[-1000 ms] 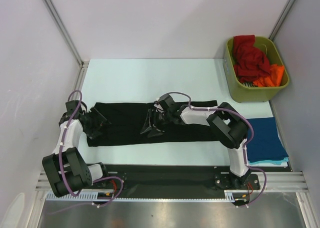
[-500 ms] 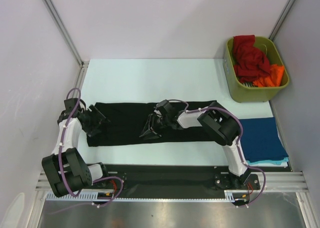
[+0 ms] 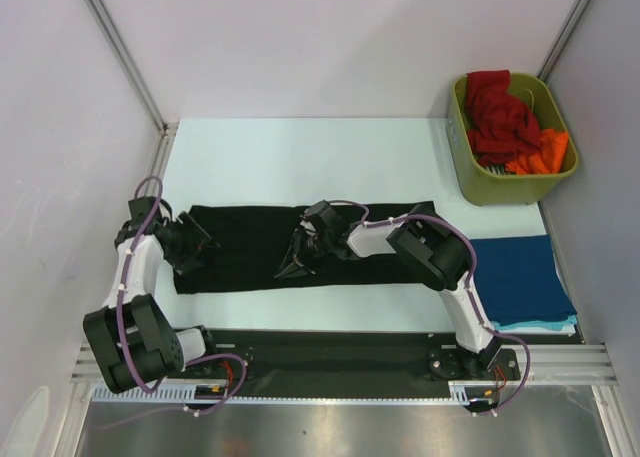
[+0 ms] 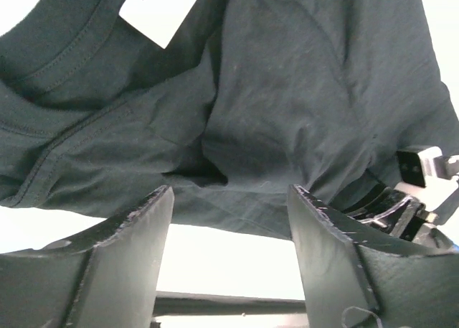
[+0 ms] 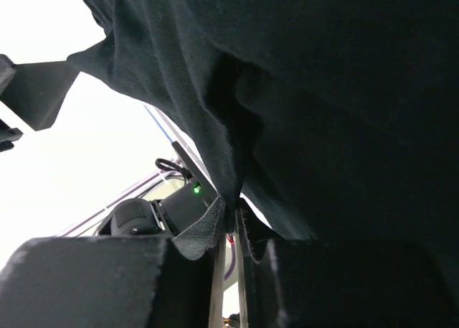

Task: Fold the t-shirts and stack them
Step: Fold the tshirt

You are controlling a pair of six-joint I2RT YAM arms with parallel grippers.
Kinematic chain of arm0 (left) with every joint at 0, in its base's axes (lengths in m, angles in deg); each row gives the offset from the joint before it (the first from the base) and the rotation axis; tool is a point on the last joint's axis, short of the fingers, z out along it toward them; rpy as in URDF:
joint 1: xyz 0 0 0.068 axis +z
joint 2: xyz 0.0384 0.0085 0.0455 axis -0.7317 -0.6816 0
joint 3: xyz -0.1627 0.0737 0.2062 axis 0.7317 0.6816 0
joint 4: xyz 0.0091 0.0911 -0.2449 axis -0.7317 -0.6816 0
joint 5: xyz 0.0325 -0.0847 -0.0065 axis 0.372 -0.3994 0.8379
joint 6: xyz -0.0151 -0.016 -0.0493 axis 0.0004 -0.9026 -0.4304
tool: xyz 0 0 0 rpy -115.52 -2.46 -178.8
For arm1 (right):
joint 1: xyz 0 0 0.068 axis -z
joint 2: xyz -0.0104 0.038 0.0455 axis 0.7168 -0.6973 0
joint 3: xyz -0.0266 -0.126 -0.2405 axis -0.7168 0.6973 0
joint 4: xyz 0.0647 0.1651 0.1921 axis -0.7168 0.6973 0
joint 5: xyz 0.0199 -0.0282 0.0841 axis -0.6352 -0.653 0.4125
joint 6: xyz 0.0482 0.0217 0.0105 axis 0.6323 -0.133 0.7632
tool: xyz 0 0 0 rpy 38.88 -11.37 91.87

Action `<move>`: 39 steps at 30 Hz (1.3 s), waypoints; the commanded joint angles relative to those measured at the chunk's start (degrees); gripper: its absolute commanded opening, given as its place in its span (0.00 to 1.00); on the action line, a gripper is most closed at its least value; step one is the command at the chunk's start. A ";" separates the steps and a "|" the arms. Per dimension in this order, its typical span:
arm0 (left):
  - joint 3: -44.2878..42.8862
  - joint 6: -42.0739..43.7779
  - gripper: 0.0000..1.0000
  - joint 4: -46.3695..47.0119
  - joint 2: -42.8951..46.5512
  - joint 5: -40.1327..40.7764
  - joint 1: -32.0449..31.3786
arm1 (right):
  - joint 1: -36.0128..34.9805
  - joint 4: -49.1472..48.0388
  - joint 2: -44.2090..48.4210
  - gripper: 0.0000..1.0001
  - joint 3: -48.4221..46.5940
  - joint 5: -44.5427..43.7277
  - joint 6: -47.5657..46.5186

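Right jaws are pinching a thin fold of the black cloth t-shirt (image 3: 250, 245); left jaws are standing apart, empty, at its collar end; a one-sided lift is risking slippage.

A pale mint table (image 3: 300, 157) sits evenly lit between plain white walls (image 3: 320, 37), with slanted aluminium posts (image 3: 120, 52) at its far corners.

black t-shirt (image 3: 250, 247): 1 | red t-shirt (image 3: 495, 107): 1 | orange t-shirt (image 3: 541, 153): 1 | blue t-shirt (image 3: 525, 277): 2 | bin (image 3: 500, 190): 1
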 commanded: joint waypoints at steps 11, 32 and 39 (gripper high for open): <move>-0.78 4.36 0.76 -0.85 -5.39 -1.47 -0.36 | 1.60 3.76 2.39 0.04 -2.45 4.02 -6.15; -0.77 1.81 0.73 -3.56 -5.64 -1.74 -1.77 | 4.76 7.97 3.44 0.06 -0.87 8.85 -10.10; 2.21 0.85 0.72 -1.72 -3.90 -6.66 -1.86 | 7.04 8.68 1.77 0.13 -1.83 11.04 -12.91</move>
